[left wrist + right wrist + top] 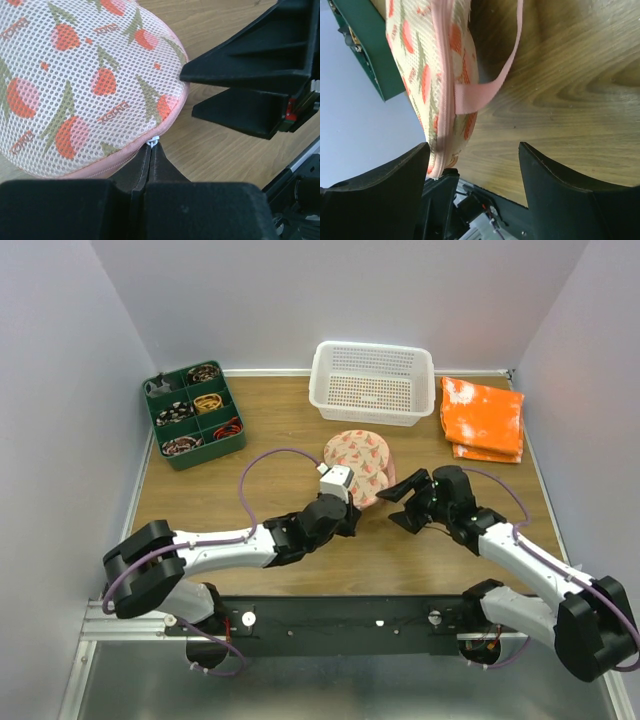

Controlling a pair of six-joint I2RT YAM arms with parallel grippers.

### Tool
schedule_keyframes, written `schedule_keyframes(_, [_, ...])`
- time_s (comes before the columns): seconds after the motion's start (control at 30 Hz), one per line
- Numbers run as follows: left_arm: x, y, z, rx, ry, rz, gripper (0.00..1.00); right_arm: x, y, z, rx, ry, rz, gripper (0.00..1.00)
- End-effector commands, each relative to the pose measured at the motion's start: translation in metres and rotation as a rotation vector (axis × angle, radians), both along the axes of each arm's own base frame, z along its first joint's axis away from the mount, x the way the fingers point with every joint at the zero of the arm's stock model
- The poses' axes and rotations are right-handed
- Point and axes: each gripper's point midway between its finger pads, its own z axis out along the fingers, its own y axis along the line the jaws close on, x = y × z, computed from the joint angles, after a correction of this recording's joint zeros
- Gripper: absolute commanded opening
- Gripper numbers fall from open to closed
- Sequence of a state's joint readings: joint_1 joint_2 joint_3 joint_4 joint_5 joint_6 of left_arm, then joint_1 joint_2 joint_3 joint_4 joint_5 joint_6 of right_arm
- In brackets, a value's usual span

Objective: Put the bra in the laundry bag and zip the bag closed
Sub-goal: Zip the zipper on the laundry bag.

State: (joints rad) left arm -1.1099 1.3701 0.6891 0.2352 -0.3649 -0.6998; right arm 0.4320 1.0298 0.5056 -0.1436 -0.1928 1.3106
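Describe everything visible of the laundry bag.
The laundry bag is a pale pink, bean-shaped mesh pouch with red-orange and green fruit print, a pink zipper band round its rim and a pink strap loop. It lies flat on the table, rim looking shut. The shut left gripper pinches its zipper pull; the open right gripper sits alongside.

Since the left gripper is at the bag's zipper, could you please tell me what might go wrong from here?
1. The left gripper pinches only the tiny zipper pull at its very fingertips, so it could slip free mid-tug.
2. The right gripper stands open beside the laundry bag, not holding it; unbraced, the bag may slide across the table instead of zipping.
3. The loose pink strap lies near the right gripper and might snag.
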Motion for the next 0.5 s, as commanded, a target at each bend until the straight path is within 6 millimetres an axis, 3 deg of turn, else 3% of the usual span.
schedule_keyframes(0.0, [0.002,-0.020,0.011,-0.009,-0.031,-0.042,0.00,0.001,0.011,0.005,0.096,0.023,0.002,0.79])
schedule_keyframes(0.2, [0.003,-0.032,0.009,-0.004,-0.023,-0.064,0.00,0.010,0.013,0.006,0.121,-0.025,-0.013,0.75])
schedule_keyframes(0.3, [0.001,-0.036,0.008,-0.004,-0.020,-0.080,0.00,0.011,0.013,-0.002,0.100,-0.009,-0.013,0.64])
schedule_keyframes(0.4, [0.001,-0.036,0.007,0.000,-0.018,-0.082,0.00,0.013,0.013,0.001,0.100,-0.026,-0.011,0.41])
schedule_keyframes(0.43, [0.000,-0.034,0.005,0.006,-0.017,-0.082,0.00,0.014,0.011,0.002,0.095,-0.036,-0.017,0.29])
schedule_keyframes(0.47, [0.000,-0.033,0.006,0.005,-0.021,-0.080,0.00,0.016,0.008,0.002,0.080,-0.048,-0.036,0.24])
